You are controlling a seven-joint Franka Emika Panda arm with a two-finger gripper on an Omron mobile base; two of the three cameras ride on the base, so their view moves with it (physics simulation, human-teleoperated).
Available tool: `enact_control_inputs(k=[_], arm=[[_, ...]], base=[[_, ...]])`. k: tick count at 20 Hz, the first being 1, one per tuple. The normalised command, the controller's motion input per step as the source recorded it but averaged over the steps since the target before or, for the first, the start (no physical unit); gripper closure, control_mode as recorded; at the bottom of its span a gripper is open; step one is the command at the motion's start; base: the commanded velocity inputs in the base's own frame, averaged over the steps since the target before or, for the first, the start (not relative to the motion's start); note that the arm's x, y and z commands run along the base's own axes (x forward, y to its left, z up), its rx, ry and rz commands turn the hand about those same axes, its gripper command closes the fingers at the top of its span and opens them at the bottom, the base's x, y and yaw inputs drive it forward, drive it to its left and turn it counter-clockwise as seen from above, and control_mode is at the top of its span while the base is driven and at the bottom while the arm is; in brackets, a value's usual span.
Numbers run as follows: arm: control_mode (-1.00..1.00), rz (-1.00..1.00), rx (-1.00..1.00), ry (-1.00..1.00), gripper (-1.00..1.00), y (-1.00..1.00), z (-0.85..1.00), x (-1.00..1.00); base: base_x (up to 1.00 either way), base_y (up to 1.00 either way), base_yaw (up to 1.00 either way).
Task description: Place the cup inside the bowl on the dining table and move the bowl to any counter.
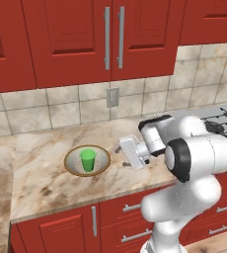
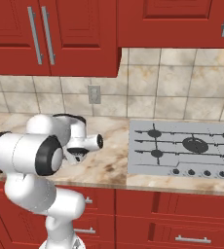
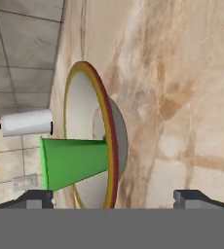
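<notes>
Standing: cup [image 1: 88, 159] in bowl [image 1: 74, 165] | counter [image 1: 46, 183] | jaws open, apart

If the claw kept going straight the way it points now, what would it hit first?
Most likely the bowl's rim: it lies right ahead between the open claw's fingertips, with the cup standing in it. Exact depth is unclear.

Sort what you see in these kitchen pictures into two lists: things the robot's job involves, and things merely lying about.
Part of the job: cup, bowl, counter.
Lying about: hob, wall outlet, paper roll.
</notes>
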Motion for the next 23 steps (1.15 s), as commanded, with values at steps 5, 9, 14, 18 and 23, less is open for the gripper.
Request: enact_control_inputs(k=[5,9,14,18,23], arm=[[-1.00,0.00,0.00,-0.31,-1.00,-0.30,0.69,-0.64],[-1.00,0.02,-0.04,-0.21,-1.00,-0.27,0.61,-0.55],[-1.00,0.06,-0.15,-0.03,-1.00,-0.19,0.53,-0.37],[-1.00,0.08,-0.24,0.00,-1.00,-0.14,0.62,-0.24],[-1.00,0.05,-0.24,0.00,-1.00,-0.11,0.72,-0.28]], base=[[0.00,0.00,0.00],[0.00,0.00,0.00],[0.00,0.00,0.00],[0.00,0.00,0.00],[0.00,0.00,0.00]])
